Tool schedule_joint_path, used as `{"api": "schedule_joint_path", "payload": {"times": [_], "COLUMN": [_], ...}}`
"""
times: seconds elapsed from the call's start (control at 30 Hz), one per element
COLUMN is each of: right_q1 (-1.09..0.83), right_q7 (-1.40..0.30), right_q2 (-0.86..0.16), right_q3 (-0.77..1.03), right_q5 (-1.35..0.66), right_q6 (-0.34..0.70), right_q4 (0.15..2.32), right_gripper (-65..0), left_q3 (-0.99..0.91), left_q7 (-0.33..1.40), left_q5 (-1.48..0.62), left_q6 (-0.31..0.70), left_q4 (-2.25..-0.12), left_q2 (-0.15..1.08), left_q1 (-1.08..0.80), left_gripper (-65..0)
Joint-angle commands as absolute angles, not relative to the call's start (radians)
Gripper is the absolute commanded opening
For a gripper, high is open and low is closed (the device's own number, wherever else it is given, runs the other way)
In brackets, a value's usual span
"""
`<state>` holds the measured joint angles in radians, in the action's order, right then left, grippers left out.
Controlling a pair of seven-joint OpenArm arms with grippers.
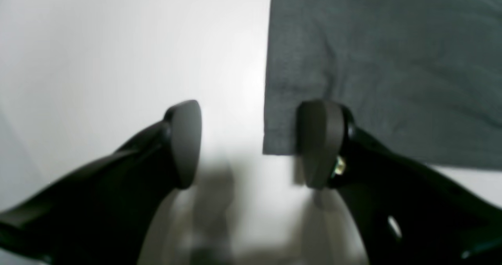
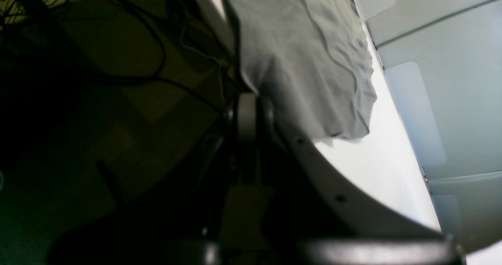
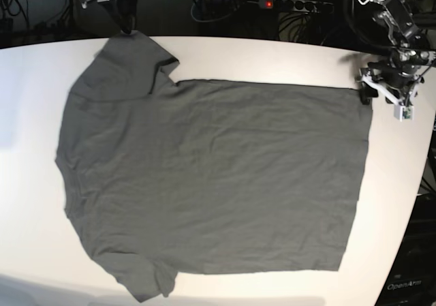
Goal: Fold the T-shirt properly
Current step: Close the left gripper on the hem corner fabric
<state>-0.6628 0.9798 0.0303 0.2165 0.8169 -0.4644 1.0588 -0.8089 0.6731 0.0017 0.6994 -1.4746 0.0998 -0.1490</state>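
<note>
1. The plain dark grey, thin, wrinkly T-shirt [image 3: 211, 176] lies spread flat on the white round-edged table [image 3: 225, 57], its hem at 3 o'clock and its collar end at 9 o'clock.
2. Bare table runs along the far edge, at 12 o'clock, and beyond the hem.
3. The left gripper [image 1: 251, 143] has its jaws spread wide; one pad [image 1: 319, 139] sits over the hem corner, the other over bare table.
4. The right gripper [image 2: 247, 120] is at the far sleeve by the table edge; it pinches the cloth.
</note>
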Motion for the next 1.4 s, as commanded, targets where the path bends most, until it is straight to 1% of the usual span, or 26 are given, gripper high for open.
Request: {"api": "schedule_joint_path", "payload": {"times": [0.0, 0.2, 0.43, 0.63, 0.77, 1.03, 1.37], "right_q1": [-0.676, -0.677, -0.677, -0.677, -0.676, -0.676, -0.674], "right_q7": [0.998, 0.998, 0.998, 0.998, 0.998, 0.998, 0.998], "right_q2": [0.027, 0.027, 0.027, 0.027, 0.027, 0.027, 0.027], "right_q3": [0.22, 0.22, 0.219, 0.214, 0.213, 0.213, 0.213], "right_q5": [0.806, 0.806, 0.806, 0.808, 0.809, 0.809, 0.809], "right_q6": [-0.489, -0.489, -0.489, -0.489, -0.489, -0.487, -0.487], "right_q4": [1.066, 1.066, 1.066, 1.066, 1.066, 1.066, 1.066], "right_gripper": [-64.9, -64.9, -64.9, -64.9, -64.9, -64.9, -65.0], "left_q3": [-0.808, -0.805, -0.802, -0.805, -0.802, -0.8, -0.723], "left_q7": [0.677, 0.677, 0.682, 0.799, 0.831, 0.831, 0.832], "left_q5": [0.001, 0.005, 0.001, 0.01, 0.01, 0.01, 0.058], "left_q6": [0.698, 0.698, 0.698, 0.698, 0.698, 0.698, 0.698], "left_q4": [-1.472, -1.403, -1.394, -1.4, -1.405, -1.397, -1.394], "left_q2": [0.11, 0.111, 0.111, 0.111, 0.111, 0.111, 0.104], "left_q1": [-0.14, -0.105, -0.111, -0.105, -0.105, -0.114, -0.116], "left_gripper": [-26.2, -26.2, -26.2, -26.2, -26.2, -26.2, -26.2]}}
